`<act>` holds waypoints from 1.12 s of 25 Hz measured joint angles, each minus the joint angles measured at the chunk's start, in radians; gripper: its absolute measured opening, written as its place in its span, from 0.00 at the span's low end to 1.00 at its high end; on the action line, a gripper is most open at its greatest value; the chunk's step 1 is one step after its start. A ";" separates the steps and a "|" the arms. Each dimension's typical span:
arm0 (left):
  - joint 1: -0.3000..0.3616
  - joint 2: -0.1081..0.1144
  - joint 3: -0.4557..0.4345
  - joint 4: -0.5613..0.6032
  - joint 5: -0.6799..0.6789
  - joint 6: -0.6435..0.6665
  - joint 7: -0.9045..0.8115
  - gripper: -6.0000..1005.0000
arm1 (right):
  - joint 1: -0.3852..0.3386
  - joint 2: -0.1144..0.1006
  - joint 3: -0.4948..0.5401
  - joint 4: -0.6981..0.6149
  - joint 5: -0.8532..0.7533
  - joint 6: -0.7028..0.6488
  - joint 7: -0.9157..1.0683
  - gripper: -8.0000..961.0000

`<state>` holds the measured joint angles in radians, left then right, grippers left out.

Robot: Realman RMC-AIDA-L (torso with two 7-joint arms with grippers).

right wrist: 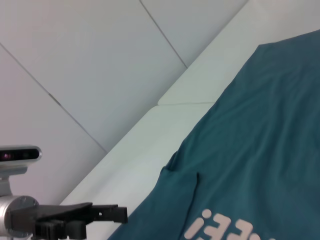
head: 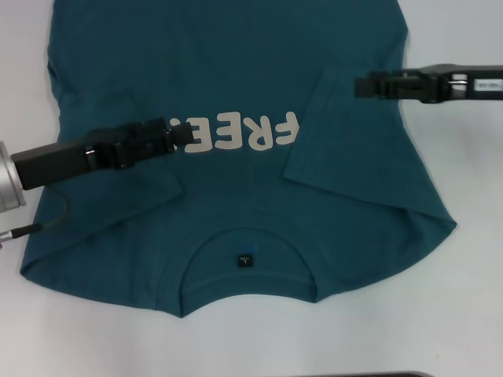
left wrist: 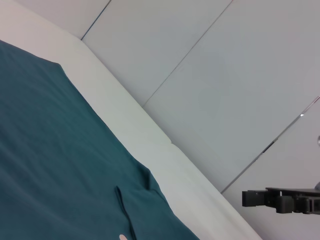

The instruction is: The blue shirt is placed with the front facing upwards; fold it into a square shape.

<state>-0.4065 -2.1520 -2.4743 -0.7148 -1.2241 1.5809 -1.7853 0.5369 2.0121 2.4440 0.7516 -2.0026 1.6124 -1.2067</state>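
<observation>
I see the blue shirt spread front-up on the white table, soft matte cotton with faint creases, collar toward the near edge and the small dark neck label showing inside it. The cream lettering reads upside down to me. Both sleeves lie folded inward over the chest, the right one a neat angular flap. The left pincer hovers low over the left end of the lettering; its black fingers are wide open with no cloth between them. The right pincer sits above the folded right sleeve's far edge; I cannot tell whether it is released or clenched.
</observation>
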 joint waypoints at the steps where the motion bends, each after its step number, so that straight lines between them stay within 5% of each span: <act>1: 0.000 0.000 0.000 0.000 0.000 0.002 -0.001 0.87 | -0.008 -0.006 0.004 0.000 0.000 0.010 -0.001 0.65; 6: 0.000 0.000 0.001 0.000 0.000 0.010 -0.003 0.87 | -0.052 -0.029 0.040 0.000 0.003 0.076 -0.009 0.69; 15: 0.017 0.013 0.001 -0.005 0.010 0.031 -0.018 0.88 | -0.086 -0.012 0.097 -0.008 0.012 0.111 -0.099 0.74; 28: 0.087 0.126 -0.001 -0.004 0.087 0.047 -0.094 0.87 | -0.042 -0.005 0.019 -0.085 -0.006 0.095 -0.105 0.73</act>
<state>-0.3199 -2.0259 -2.4755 -0.7190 -1.1372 1.6282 -1.8793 0.4952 2.0070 2.4629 0.6667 -2.0081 1.7078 -1.3116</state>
